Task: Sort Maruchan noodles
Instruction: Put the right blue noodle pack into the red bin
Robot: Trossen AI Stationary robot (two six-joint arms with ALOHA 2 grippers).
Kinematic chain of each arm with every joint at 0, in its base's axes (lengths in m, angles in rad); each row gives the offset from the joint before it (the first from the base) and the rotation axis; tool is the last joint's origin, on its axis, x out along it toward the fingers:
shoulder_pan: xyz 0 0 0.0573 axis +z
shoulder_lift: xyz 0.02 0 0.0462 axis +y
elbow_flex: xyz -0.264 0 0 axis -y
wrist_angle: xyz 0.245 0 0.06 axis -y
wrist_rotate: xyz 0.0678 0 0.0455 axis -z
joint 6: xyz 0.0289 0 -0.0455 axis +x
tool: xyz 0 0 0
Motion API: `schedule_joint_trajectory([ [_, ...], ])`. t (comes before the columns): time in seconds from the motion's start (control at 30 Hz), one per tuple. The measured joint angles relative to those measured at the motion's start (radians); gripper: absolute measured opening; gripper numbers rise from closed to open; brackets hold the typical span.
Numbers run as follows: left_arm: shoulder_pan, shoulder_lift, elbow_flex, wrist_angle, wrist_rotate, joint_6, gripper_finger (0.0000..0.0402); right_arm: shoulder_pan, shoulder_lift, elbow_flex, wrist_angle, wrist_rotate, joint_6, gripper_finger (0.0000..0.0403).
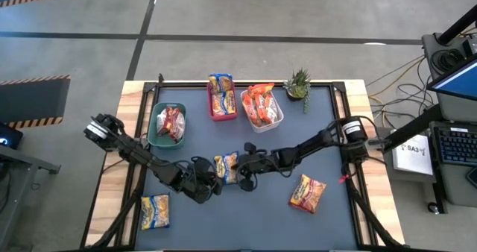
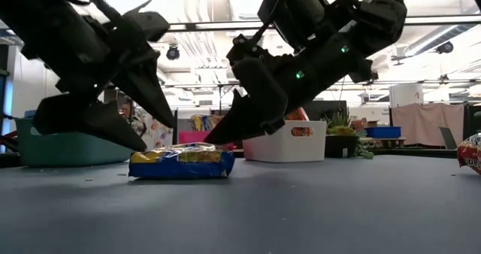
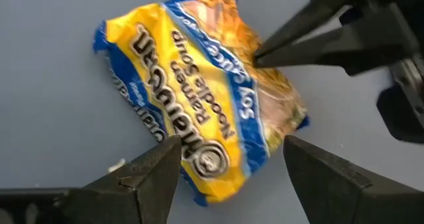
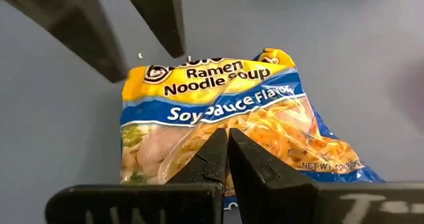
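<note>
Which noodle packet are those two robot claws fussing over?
Look at the middle of the dark table mat, below the red bin. The left gripper and right gripper meet over a yellow-and-blue packet, the only one between them.

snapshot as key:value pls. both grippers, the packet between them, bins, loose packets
left gripper: open, over the near end of the yellow-and-blue packet
right gripper: shut, fingertips over the packet's opposite end
packet: flat on the table, centre
green bin: red-orange packets
red bin: yellow-and-blue packets
white bin: orange packets
loose: yellow packet front left, orange packet front right
plant: back right
</note>
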Motion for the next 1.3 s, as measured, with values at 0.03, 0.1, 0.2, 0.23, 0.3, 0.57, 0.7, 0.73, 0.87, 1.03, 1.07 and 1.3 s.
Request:
schedule_joint_trajectory([
  [0.03, 0.004, 0.000, -0.003, 0.001, 0.000, -0.002, 0.0248, 0.000, 0.005, 0.000, 0.001, 0.008, 0.007, 0.0009],
  [0.1, 0.013, -0.001, -0.007, -0.003, -0.001, -0.003, 0.0248, 0.000, 0.015, -0.006, 0.007, 0.008, 0.014, 0.0009],
  [0.2, 0.023, -0.001, -0.018, -0.010, -0.001, -0.014, 0.0248, 0.000, 0.024, -0.021, 0.014, 0.009, 0.032, 0.0009],
  [0.23, 0.026, -0.002, -0.021, -0.011, -0.005, -0.022, 0.0248, 0.000, 0.026, -0.029, 0.017, 0.009, 0.037, 0.0009],
  [0.3, 0.028, -0.002, -0.023, -0.011, -0.011, -0.036, 0.0248, 0.001, 0.026, -0.049, 0.013, 0.022, 0.049, 0.0009],
  [0.57, 0.037, -0.002, -0.022, 0.015, -0.026, -0.068, 0.0248, 0.003, 0.028, -0.071, 0.034, 0.029, 0.047, 0.0009],
  [0.7, 0.054, -0.002, -0.022, 0.015, -0.026, -0.070, 0.0248, 0.003, 0.029, -0.072, 0.049, 0.029, 0.041, 0.0009],
  [0.73, 0.058, -0.002, -0.022, 0.015, -0.026, -0.070, 0.0248, 0.003, 0.029, -0.072, 0.048, 0.029, 0.041, 0.0009],
  [0.87, 0.075, -0.002, -0.022, 0.007, -0.027, -0.070, 0.0248, 0.003, 0.030, -0.078, 0.046, 0.029, 0.040, 0.0009],
  [1.03, 0.079, -0.002, -0.022, 0.005, -0.036, -0.080, 0.0248, 0.003, 0.030, -0.103, 0.049, 0.048, 0.042, 0.0009],
  [1.07, 0.079, -0.002, -0.022, 0.007, -0.041, -0.081, 0.0248, 0.003, 0.030, -0.107, 0.051, 0.049, 0.045, 0.0009],
  [1.3, 0.089, -0.002, -0.022, 0.023, -0.062, -0.069, 0.0248, 0.003, 0.030, -0.113, 0.071, 0.052, 0.048, 0.0009],
])
